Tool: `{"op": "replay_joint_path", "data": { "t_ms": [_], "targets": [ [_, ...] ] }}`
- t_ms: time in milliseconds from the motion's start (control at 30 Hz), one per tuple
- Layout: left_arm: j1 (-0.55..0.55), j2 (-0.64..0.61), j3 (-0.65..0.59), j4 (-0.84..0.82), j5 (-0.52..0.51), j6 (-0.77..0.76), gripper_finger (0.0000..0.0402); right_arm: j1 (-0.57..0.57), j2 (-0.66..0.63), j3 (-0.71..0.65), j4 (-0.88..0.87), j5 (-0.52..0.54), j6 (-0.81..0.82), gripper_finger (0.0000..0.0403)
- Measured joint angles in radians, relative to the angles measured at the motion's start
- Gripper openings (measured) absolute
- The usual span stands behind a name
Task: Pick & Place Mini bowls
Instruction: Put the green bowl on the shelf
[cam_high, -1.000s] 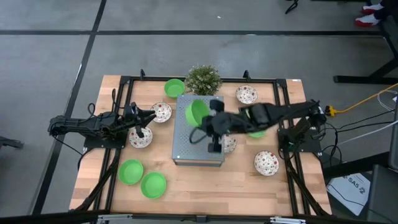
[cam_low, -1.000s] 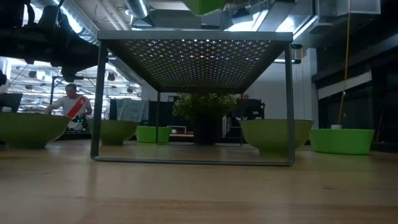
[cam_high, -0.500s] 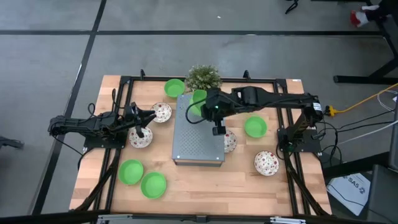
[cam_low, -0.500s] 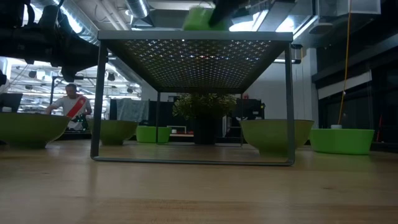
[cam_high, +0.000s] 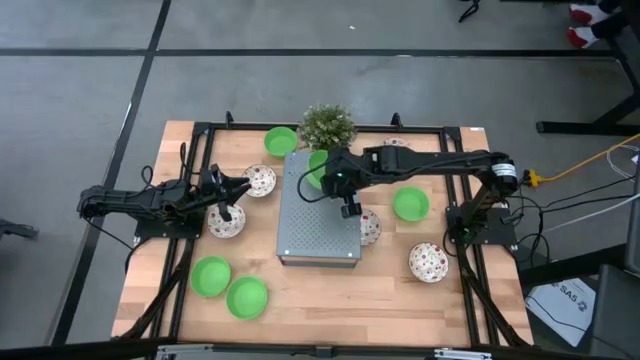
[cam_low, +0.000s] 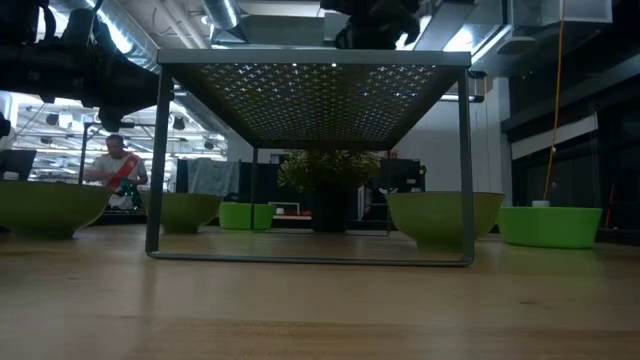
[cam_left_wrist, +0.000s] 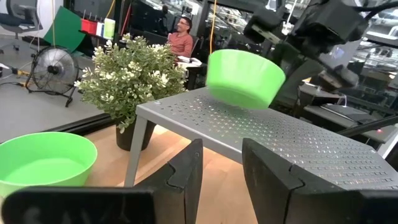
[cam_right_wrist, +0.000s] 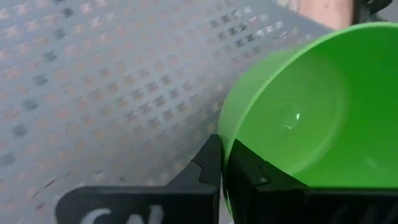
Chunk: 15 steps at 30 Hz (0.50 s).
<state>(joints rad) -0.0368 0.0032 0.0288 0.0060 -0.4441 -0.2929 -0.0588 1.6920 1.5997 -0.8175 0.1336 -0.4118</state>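
Green mini bowl (cam_right_wrist: 298, 112) is pinched by its rim in the right pincer (cam_right_wrist: 222, 163), fingers pressed together on the near wall, one inside, one outside. In the left wrist view the same bowl (cam_left_wrist: 244, 78) hangs tilted just over the far corner of the perforated metal stand (cam_left_wrist: 280, 134), apparently not yet resting flat. From above, it (cam_high: 318, 166) sits at the stand's back edge, just beside the potted plant (cam_high: 327, 126).

Key relation: bowl lies straight ahead of the right pincer (cam_high: 337, 176), mouth turned toward it, stand top directly below. A round bowl has no long axis; only the tilt matters. Likely next step is lowering and release onto the stand (cam_high: 318, 212); risk is it rocking toward the edge by the plant.

Right arm is clearly the nearer one. Left pincer (cam_left_wrist: 219, 169) waits out to the side of the stand, well above the worktop (cam_high: 330, 300), fingers spread partway, holding nothing, with another green bowl (cam_left_wrist: 43, 163) near it.

Other bowls farther out: a speckled bowl (cam_high: 262, 180) and a second speckled one (cam_high: 226, 221) near the left pincer (cam_high: 232, 196), two green ones (cam_high: 228, 287) at the front, a green one (cam_high: 410, 204) and a speckled one (cam_high: 428, 261) on the right side.

Writing: partial white letters on the right pincer body, not readable. No brand readable elsewhere.
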Motion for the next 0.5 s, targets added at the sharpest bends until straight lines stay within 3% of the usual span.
{"op": "replay_joint_path", "data": {
  "t_ms": [500],
  "targets": [
    [0.0,0.0,0.0,0.0,0.0,0.0,0.0107,-0.01,-0.001,-0.035,0.059,0.1,-0.042,0.0028]
  ]
}}
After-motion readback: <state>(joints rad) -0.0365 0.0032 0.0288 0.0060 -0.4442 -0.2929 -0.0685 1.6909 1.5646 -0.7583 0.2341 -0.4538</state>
